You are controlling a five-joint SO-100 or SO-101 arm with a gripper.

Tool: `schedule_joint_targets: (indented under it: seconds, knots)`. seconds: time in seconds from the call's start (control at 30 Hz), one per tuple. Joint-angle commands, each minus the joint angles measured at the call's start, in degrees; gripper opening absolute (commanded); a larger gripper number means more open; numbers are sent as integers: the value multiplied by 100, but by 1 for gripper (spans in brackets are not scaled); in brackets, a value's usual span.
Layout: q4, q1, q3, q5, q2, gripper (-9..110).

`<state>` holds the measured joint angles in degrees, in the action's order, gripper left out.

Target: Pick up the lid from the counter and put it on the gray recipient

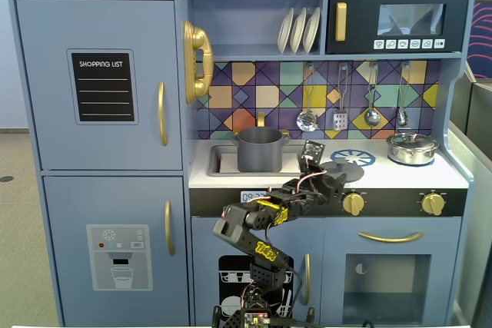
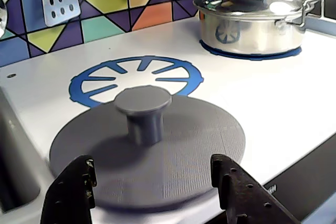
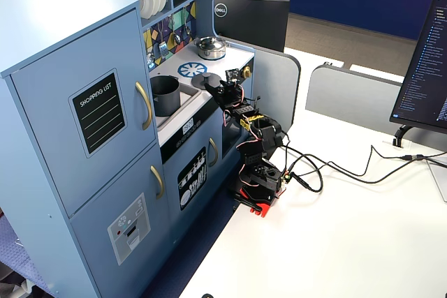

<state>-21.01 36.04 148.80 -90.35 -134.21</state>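
Observation:
The lid (image 2: 173, 145), a flat matte dark gray disc with a central knob (image 2: 143, 109), lies on the white counter at its front edge, partly over the blue burner print (image 2: 131, 74). It also shows in both fixed views (image 1: 344, 168) (image 3: 209, 82). My gripper (image 2: 152, 163) is open, low over the lid's near edge, with one finger on each side and the knob just ahead between them. It holds nothing. The gray recipient (image 1: 260, 150), a dark gray pot, stands in the sink left of the lid in a fixed view and shows in the other too (image 3: 165, 94).
A shiny silver pot with its own lid (image 2: 252, 22) stands on the far right burner (image 1: 412, 147). Utensils (image 1: 338, 101) hang on the tiled back wall. The sink edge (image 2: 10, 145) is just left of the lid. Gold knobs (image 1: 353, 203) sit below the counter front.

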Motion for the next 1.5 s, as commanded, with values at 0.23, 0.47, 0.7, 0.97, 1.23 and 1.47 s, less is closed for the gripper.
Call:
schedule_joint_targets:
  seconds: [0.23, 0.47, 0.7, 0.97, 1.23, 1.47]
  knots:
    - [-202, 9, -1380, -114, 976, 20]
    - [-202, -9, -1837, -105, 1521, 20]
    - [-185, -79, -2224, -97, 1969, 20]
    - [-149, -105, -2522, -18, 2338, 16]
    - [-97, -149, -2487, -114, 2461, 2]
    - [-343, -193, -2522, -44, 2426, 0]
